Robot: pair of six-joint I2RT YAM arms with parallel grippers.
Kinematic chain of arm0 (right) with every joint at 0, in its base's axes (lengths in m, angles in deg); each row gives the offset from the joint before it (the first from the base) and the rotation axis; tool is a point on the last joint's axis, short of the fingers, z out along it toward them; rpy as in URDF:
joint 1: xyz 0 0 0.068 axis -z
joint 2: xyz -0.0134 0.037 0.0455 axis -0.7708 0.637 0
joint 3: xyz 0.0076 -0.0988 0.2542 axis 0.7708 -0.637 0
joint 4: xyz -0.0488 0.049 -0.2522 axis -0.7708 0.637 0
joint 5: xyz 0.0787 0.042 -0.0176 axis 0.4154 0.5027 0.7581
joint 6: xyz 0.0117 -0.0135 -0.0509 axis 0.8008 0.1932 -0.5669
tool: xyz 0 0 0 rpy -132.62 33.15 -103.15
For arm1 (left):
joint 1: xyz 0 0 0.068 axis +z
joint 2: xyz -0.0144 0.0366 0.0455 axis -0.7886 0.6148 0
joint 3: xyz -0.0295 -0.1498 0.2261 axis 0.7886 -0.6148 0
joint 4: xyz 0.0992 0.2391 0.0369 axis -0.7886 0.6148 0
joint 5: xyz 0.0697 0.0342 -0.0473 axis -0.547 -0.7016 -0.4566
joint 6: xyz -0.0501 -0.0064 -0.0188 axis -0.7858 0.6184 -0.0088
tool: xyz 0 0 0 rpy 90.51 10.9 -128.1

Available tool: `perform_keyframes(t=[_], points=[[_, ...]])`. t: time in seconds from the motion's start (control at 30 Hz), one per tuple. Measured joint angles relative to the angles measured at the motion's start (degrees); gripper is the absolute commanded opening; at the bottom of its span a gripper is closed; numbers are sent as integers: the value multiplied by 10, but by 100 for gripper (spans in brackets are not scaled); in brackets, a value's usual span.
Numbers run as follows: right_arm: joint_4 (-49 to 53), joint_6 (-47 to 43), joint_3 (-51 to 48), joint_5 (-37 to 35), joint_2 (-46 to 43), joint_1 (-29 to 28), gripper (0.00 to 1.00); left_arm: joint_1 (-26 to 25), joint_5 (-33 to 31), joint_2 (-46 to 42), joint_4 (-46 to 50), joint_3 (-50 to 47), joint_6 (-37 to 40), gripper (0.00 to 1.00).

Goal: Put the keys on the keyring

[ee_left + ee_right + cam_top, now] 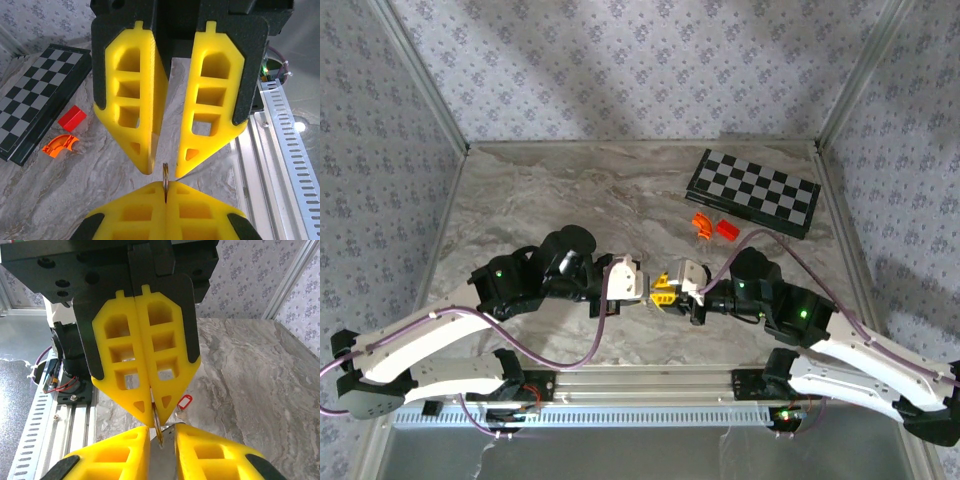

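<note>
My left gripper (165, 189) is shut on the keyring (165, 172), a thin metal ring seen edge-on that sticks out past its yellow fingertips. In the right wrist view the same ring (158, 427) hangs from the shut left gripper (154, 417). My right gripper (163, 432) faces it tip to tip, part open. A small red tag (184, 402) with a bit of silvery metal lies on the marble just beyond. From above, both grippers (655, 292) (673, 292) meet mid-table, well above the surface.
A folded chessboard (753, 192) lies at the back right. An orange curved block (701, 225) and a red block (725, 229) sit just in front of it. A slotted aluminium rail (640, 385) runs along the near edge. Patterned walls enclose the marble table (570, 190).
</note>
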Motion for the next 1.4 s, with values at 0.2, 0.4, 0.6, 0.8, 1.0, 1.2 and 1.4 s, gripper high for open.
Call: perform_keyframes(t=[0.2,0.4,0.6,0.8,1.0,1.2,1.4], points=[[-10,2,0,0,0,-1,16,0,0,0,-1,0,0,0],[-18,6,-5,-2,0,-4,17,0,0,0,-1,0,0,0],[-18,8,-6,-8,0,-4,18,0,0,0,-1,0,0,0],[-18,9,-10,-12,-2,-5,16,0,0,0,-1,0,0,0],[-18,10,-10,-15,-2,-6,6,0,0,0,-3,0,0,0],[-17,12,-10,-18,-2,-6,0,1,-2,0,-5,0,-1,0],[-25,17,-16,-29,-9,-7,0,0,-4,-19,-42,-29,-13,25]])
